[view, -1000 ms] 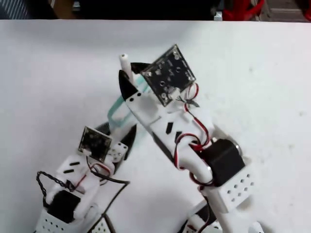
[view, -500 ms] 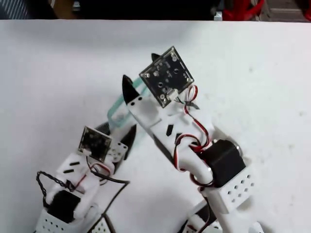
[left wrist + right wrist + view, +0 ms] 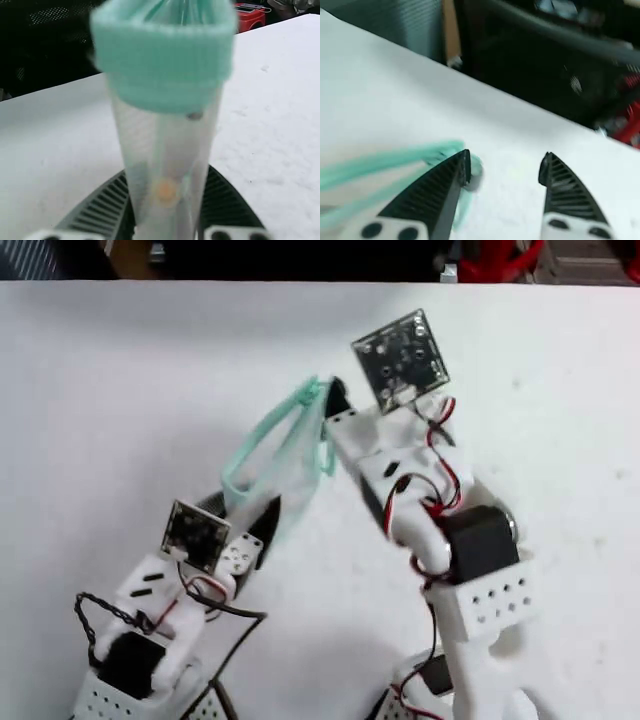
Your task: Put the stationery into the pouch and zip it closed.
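Clear teal-edged zip pouch [image 3: 277,452] pinched in left gripper [image 3: 245,508] over white table [image 3: 120,370]; right gripper [image 3: 505,167] wide open, empty, beside it; contents blurred.

pouch [image 3: 285,465] — clear plastic, mint-green trim | on table [image 3: 120,370], mid-left

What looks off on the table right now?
The clear plastic pouch with mint-green trim isn't lying flat: it stands on edge, one end pinched in the left gripper. The right gripper is open beside its far end, holding nothing.
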Available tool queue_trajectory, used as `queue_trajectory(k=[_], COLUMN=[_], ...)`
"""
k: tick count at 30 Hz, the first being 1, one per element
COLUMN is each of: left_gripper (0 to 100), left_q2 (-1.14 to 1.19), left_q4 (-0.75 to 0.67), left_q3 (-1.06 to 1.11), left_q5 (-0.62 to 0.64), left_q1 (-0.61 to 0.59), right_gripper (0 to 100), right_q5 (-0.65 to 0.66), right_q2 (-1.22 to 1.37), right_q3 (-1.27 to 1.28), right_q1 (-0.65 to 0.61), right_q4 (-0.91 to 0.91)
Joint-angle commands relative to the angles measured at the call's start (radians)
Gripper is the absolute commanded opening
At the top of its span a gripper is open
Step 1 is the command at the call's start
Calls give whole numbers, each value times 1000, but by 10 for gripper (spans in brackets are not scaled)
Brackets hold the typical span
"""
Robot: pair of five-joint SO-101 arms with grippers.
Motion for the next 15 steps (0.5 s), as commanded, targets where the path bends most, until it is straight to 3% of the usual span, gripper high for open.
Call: queue_trajectory(k=[1,11,15], left_gripper=[115,59,24], left_q2=[-7,-7,-7], left_q4=[-21,-29,-29], left_q3=[-2,-5,-8], left_q5=[-12,-14,-75], left_q1=[-1,1,8], right_gripper=[211,214,215], right_q5=[5,14,14], right_q2=[-25,-25,-58], right_q3=[107,239,302], right_q1=[62,61,41], right_q4=[-71,-165,-173])
